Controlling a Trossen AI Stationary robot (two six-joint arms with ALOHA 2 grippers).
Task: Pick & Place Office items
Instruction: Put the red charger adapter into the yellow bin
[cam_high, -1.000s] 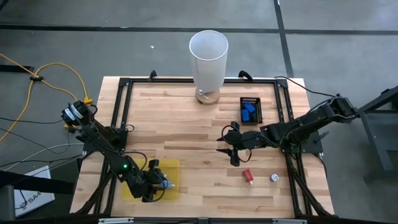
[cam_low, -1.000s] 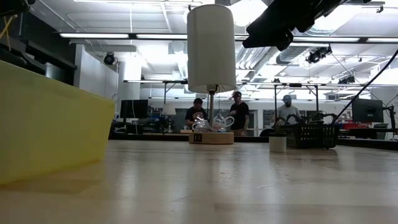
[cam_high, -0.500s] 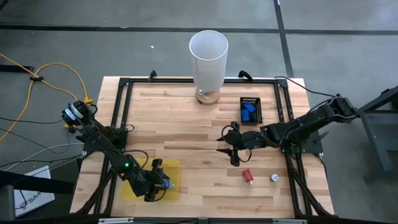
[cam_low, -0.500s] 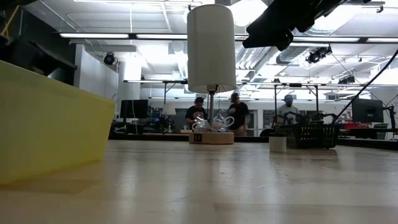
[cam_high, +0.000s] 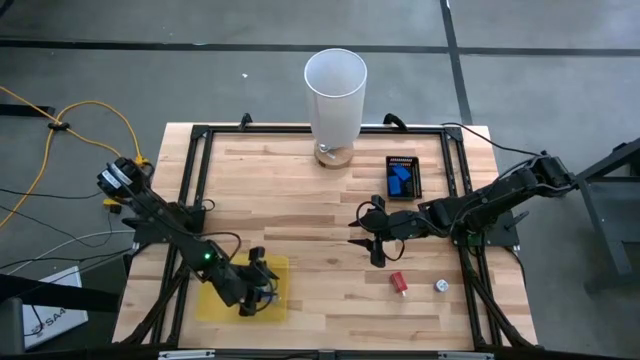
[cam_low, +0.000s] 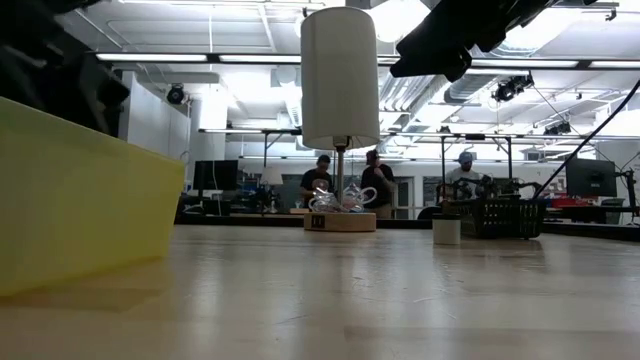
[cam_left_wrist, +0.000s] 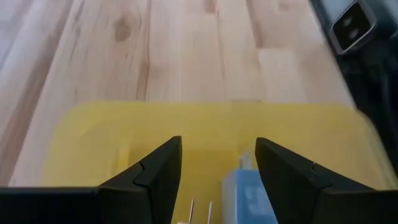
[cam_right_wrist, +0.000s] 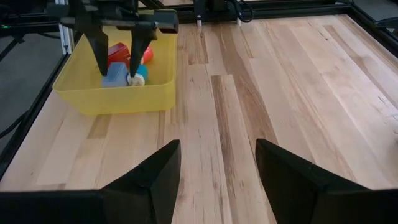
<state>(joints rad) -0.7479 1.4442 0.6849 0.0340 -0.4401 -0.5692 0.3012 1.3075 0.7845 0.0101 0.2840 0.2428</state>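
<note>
A yellow bin (cam_high: 225, 300) stands at the table's near left and holds a red piece (cam_right_wrist: 118, 52), a blue piece (cam_right_wrist: 114, 78) and a small round one (cam_right_wrist: 138, 78). My left gripper (cam_high: 260, 287) hangs open just above the bin, fingers pointing down; in its wrist view the blue piece (cam_left_wrist: 249, 196) lies on the bin floor below its fingers (cam_left_wrist: 217, 149). My right gripper (cam_high: 358, 232) waits open above mid-table, nothing between its fingers (cam_right_wrist: 217, 152). A red piece (cam_high: 398, 283) and a whitish round piece (cam_high: 440, 286) lie on the table at the near right.
A tall white cylinder (cam_high: 335, 90) stands on a wooden base at the far middle. A small black tray (cam_high: 402, 177) with blue pieces lies at the far right. A black frame (cam_high: 195, 190) runs round the table. People stand in the room beyond.
My left gripper has risen above the yellow bin and swung a little toward the far edge, its fingers still open. The pieces in the bin stay where they were.
</note>
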